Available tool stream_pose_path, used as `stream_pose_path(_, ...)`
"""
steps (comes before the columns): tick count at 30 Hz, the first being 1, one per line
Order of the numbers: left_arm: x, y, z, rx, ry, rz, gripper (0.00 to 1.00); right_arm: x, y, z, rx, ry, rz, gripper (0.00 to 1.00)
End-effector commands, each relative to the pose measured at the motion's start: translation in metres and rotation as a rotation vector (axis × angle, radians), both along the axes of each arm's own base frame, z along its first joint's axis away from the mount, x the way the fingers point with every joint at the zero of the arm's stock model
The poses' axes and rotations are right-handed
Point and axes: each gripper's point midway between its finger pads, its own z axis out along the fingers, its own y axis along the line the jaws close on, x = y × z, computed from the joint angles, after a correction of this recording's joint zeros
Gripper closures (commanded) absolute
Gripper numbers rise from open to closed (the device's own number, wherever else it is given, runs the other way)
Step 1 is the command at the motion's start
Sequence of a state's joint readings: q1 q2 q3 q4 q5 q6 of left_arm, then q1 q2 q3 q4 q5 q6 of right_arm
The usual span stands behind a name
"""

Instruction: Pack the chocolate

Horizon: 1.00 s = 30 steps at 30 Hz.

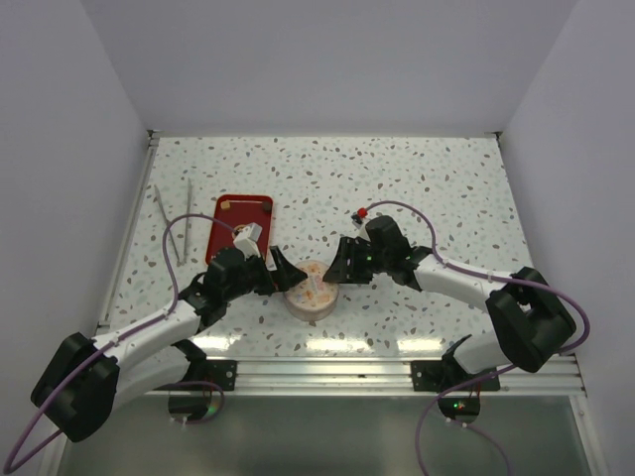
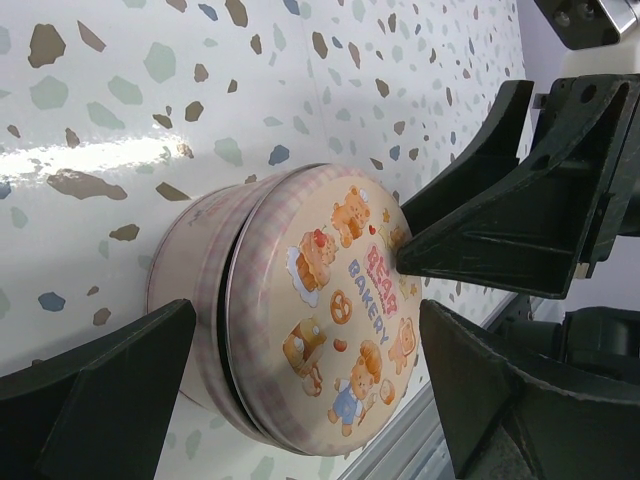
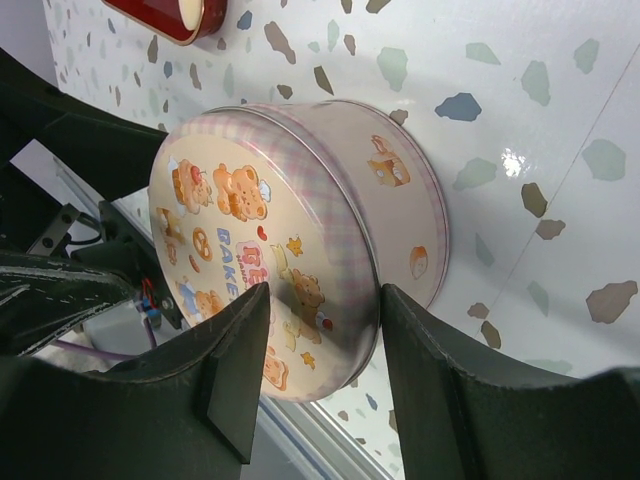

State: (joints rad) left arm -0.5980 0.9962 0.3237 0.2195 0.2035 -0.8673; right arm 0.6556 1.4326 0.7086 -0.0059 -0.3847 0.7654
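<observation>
A round pink tin (image 1: 311, 289) with a "Bear Bakery" lid (image 2: 330, 290) stands on the speckled table between both grippers. The lid sits on it with a dark gap at its rim. My left gripper (image 1: 286, 270) is open, its fingers (image 2: 110, 390) spread on either side of the tin's near edge (image 2: 200, 300). My right gripper (image 1: 343, 266) is part open at the lid's rim (image 3: 330, 210), with one finger (image 3: 235, 350) on the lid's top and the other beside the rim. One pale chunk of chocolate (image 1: 227, 204) lies on a red tray (image 1: 241, 226). A dark chunk lies in the tray's far right corner.
The red tray also shows at the top of the right wrist view (image 3: 165, 18). Two thin white sticks (image 1: 174, 220) lie left of the tray near the left wall. A metal rail (image 1: 397, 369) runs along the table's near edge.
</observation>
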Motion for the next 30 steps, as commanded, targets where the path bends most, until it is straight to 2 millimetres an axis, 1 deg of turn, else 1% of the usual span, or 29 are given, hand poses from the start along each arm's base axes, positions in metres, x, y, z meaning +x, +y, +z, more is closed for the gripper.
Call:
stream_pose_path(1,0.006,-0.007,0.024,-0.019,-0.068,-0.020,0.00,0.011,0.019,0.042,0.104,-0.099,0.030,0.48)
stream_pose_path(9,0.010,-0.001,0.026,0.007,-0.083,0.011,0.00,0.011,0.018,0.042,0.102,-0.101,0.029,0.48)
stream_pose_path(15,0.011,-0.001,0.026,0.010,-0.080,0.015,0.00,0.011,0.018,0.042,0.101,-0.099,0.027,0.48)
stream_pose_path(19,0.011,0.002,0.023,0.026,-0.072,0.023,0.00,0.011,0.018,0.042,0.100,-0.099,0.028,0.48)
stream_pose_path(25,0.010,0.005,0.019,0.055,-0.067,0.025,0.00,0.008,0.016,0.036,0.088,-0.091,0.031,0.48)
stream_pose_path(30,0.013,0.010,0.018,0.085,-0.078,0.040,0.00,0.007,0.014,0.035,0.082,-0.090,0.024,0.47)
